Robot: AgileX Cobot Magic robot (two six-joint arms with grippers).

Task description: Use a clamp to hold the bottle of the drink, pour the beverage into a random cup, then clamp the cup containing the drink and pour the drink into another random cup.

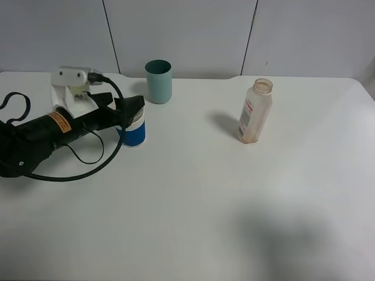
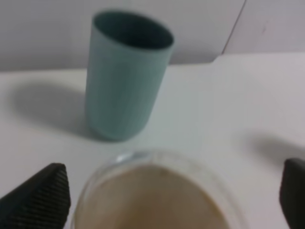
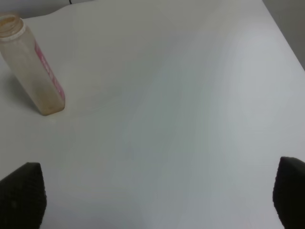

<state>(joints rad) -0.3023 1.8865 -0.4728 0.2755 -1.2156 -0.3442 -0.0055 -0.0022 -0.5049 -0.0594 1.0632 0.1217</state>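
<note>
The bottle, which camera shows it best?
The exterior high view: the bottle stands whole and upright on the table, open neck and label both clear. The right wrist view also shows it whole, tilted at the frame's edge. The left wrist view misses it, showing only two cups.

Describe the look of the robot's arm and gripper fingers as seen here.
The left arm is black with an orange warning label, a white camera mount on its wrist and a looping black cable. The left gripper's fingers are black with ribbed pads. The right gripper's fingers look dark and textured.
</note>
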